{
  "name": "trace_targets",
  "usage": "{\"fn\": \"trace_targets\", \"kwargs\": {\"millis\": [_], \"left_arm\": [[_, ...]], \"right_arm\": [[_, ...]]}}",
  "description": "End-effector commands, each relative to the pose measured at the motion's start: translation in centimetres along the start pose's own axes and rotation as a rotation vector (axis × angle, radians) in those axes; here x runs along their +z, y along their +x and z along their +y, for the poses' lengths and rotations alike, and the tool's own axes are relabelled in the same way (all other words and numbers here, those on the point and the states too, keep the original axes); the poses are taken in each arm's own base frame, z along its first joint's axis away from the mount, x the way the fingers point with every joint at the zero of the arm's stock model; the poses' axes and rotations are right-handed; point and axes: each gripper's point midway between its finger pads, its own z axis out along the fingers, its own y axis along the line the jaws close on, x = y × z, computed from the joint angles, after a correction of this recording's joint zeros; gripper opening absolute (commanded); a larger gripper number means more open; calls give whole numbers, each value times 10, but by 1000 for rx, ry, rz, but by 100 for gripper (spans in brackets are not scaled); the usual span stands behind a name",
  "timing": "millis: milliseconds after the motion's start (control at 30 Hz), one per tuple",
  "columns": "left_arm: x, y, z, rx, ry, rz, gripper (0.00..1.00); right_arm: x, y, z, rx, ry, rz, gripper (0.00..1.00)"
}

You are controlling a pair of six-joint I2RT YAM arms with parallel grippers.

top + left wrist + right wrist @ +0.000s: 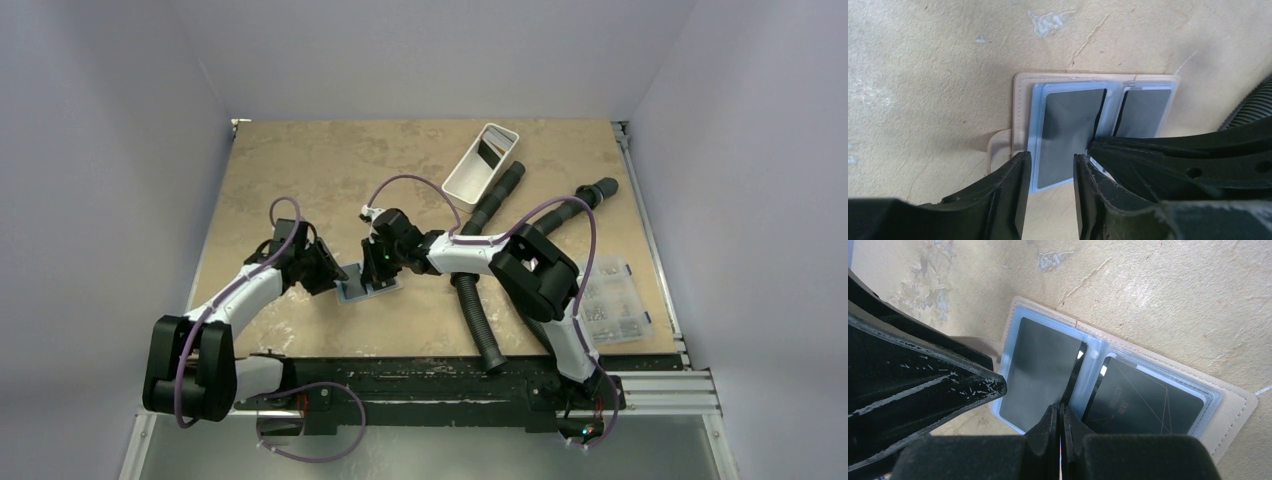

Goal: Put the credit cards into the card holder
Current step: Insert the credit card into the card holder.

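Converging on the card holder (355, 292) from 9 and 2 o'clock.
Lying flat toward 8 o'clock of the tan tabletop (300, 180), with the left arm (250, 285) and its jaws at the near-left edge, the right arm (470, 255) and its jaws right over it; white tray (465, 178) at 1 o'clock, clear compartment box (612, 300) at 4 o'clock, black corrugated hoses (478, 318) sprawled between.

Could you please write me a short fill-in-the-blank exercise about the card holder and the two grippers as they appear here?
1. The card holder lies ___ on the table, its pockets facing up.
2. ___ dark cards show in its pockets.
3. The left gripper has its jaws ___.
4. The right gripper has its jaws ___, with the tips near the holder's middle.
Missing words: open; two; open; shut.
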Motion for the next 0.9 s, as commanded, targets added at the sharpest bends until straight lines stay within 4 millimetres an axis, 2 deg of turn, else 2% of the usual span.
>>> {"fn": "trace_targets", "kwargs": {"millis": [0,400,867], "left_arm": [[-5,-15,-22,3,84,-55,41],[11,-5,-13,1,66,-10,40],[8,-4,-4,21,24,-22,42]], "right_arm": [[7,22,-21,6,67,42,0],[8,21,-19,1,58,45,0],[11,23,-21,-5,58,58,0]]}}
